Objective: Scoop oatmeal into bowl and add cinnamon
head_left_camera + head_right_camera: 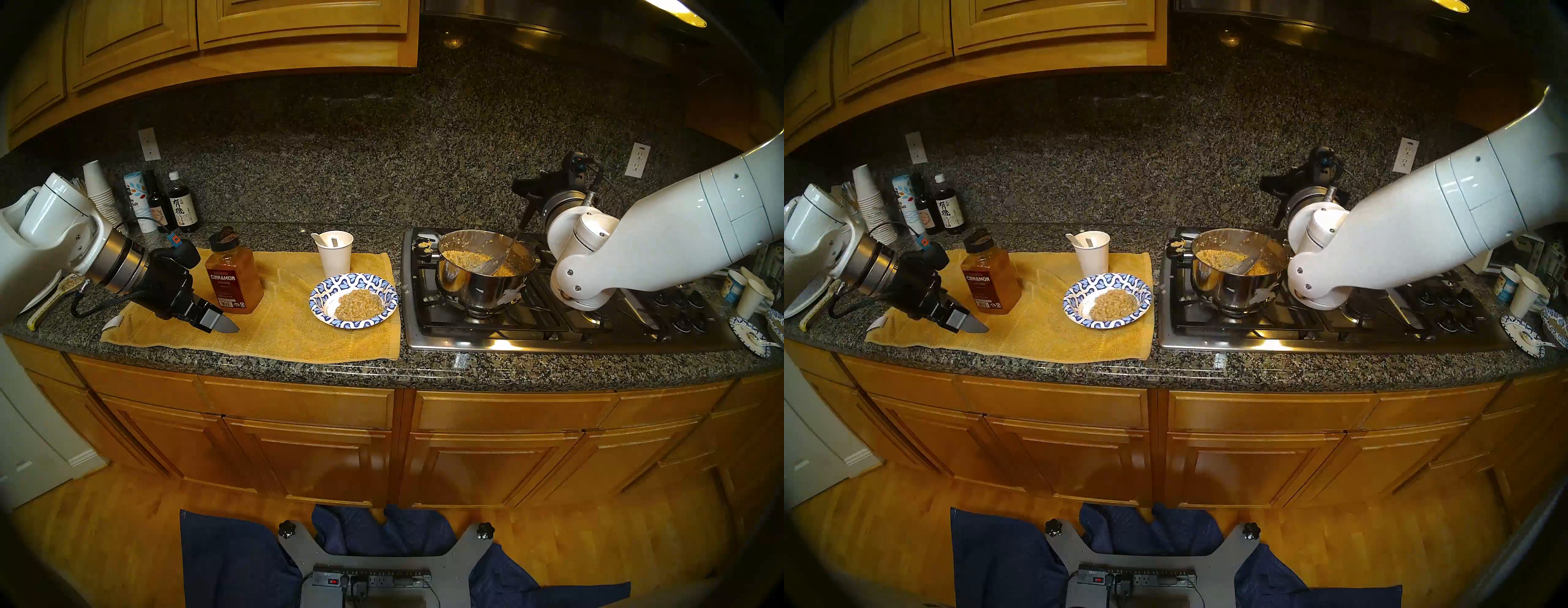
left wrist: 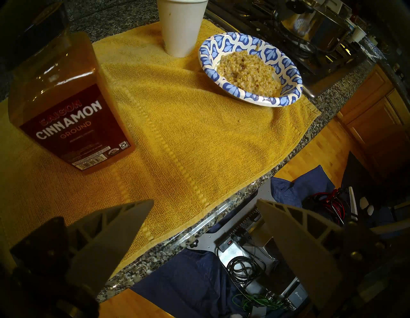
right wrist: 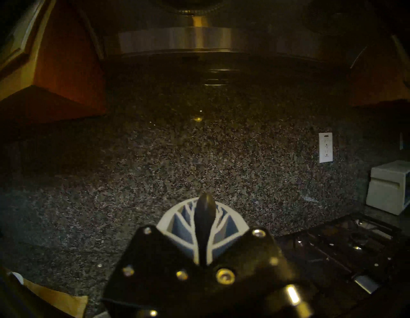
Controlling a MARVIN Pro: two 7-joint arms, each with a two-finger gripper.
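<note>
Oatmeal point(image 1: 357, 304) in 1 bowl point(image 1: 323, 298) & 1 pot point(image 1: 483, 285); 1 cinnamon point(image 1: 234, 278) jar.

On the desk, the broad middle of the yellow woven towel point(image 1: 288, 322) lies bare between the tall clear plastic cinnamon jar with a black cap point(image 1: 234, 276) and the blue-and-white patterned paper bowl point(image 1: 353, 300), and the left tool point(image 1: 218, 323), its jaws spread wide, hangs over the towel's front left part just beside the jar. A white paper cup point(image 1: 335, 253) stands just behind the bowl, closing off that side. To the bowl's right the shiny steel pot point(image 1: 483, 271) on the black gas stove point(image 1: 551, 314) is crowded by the right white arm point(image 1: 636, 250) and the black-handled ladle point(image 1: 515, 237) clamped in the right tool point(image 3: 204, 224).
</note>
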